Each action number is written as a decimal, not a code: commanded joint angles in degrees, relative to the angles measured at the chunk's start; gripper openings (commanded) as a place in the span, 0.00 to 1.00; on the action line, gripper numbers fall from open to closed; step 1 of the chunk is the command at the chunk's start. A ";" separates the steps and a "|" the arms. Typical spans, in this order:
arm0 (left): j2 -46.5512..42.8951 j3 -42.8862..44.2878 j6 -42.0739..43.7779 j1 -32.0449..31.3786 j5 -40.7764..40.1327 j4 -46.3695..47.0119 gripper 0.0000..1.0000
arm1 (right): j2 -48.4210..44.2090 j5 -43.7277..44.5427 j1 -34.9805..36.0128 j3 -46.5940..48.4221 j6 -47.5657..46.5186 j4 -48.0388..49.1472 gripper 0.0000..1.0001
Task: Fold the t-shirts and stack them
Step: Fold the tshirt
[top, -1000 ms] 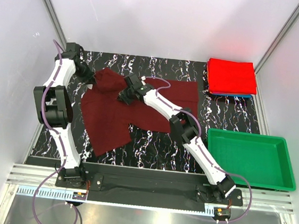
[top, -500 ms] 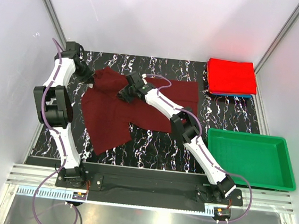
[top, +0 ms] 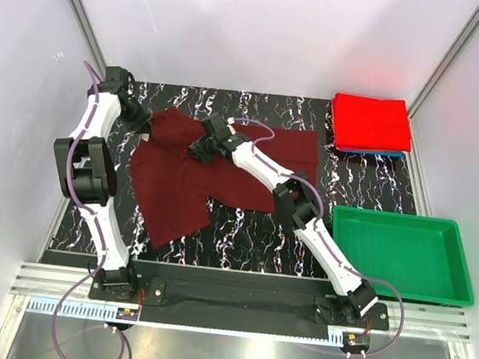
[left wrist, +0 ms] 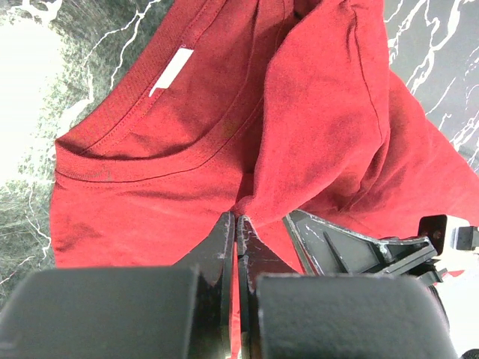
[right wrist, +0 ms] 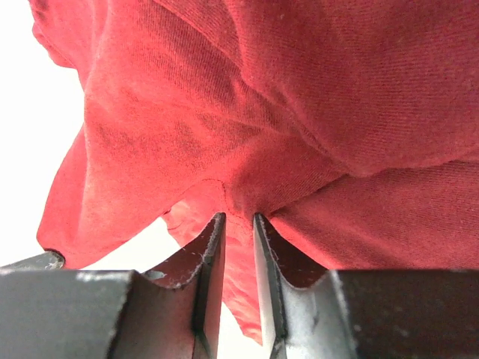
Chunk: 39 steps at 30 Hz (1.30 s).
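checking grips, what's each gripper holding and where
The left gripper pinches the maroon t-shirt near its collar; right gripper sits parted around a fold, seemingly not clamping it.

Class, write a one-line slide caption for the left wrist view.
Left hand shut, pinching the maroon t-shirt near its collar, above the marble table.

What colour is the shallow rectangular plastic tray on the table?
The tray is bright green, clearest in the top external view.
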 commanded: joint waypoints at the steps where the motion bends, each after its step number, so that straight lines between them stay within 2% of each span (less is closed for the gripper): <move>1: -0.48 0.44 -0.43 -0.11 0.72 1.29 0.00 | 0.44 -0.45 0.16 3.13 0.95 1.05 0.28; 5: -0.48 0.53 -0.34 -0.12 0.72 1.21 0.00 | 1.05 -0.63 0.16 4.01 0.87 1.49 0.18; 7: -0.48 0.70 -0.43 -0.03 0.64 1.20 0.00 | 0.79 -0.10 0.16 4.27 -0.01 2.02 0.06; 9: -0.48 1.23 -0.52 -0.11 0.46 0.77 0.00 | 0.35 -0.10 0.07 4.28 -1.32 2.71 0.00; 15: -0.04 5.00 -0.69 -0.03 -1.47 -2.13 0.00 | -2.54 -1.50 -1.25 3.05 -4.92 3.78 0.00; 21: -1.17 5.80 -0.08 0.06 -4.46 -6.35 0.00 | -9.13 -2.12 -2.56 -3.37 -10.10 3.34 0.00; 31: -9.08 -3.16 1.24 -0.03 -6.48 -7.06 0.00 | -18.89 -4.22 -3.10 -14.43 -17.15 4.48 0.00; 39: -14.88 -15.28 0.54 -0.03 -5.69 -4.86 0.00 | -23.82 -6.25 -3.10 -24.46 -18.55 5.71 0.00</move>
